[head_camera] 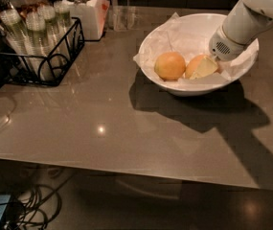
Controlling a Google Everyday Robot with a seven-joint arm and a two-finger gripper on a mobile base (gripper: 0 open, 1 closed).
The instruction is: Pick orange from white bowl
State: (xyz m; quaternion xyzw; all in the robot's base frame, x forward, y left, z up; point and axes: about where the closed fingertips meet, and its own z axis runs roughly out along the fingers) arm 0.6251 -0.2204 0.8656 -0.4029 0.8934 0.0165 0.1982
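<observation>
From my station, the gripper point(206, 67) is down inside the white bowl point(198, 90) at the table's point(102, 128) far right, pressed against the orange point(193, 65) on its right side. It looks like contact, and the gripper is partly open and closing, but I cannot tell whether it has hold of the fruit. A rounder orange point(170, 65) sits just beside it on the left, and both lie on crumpled paper point(188, 35).
</observation>
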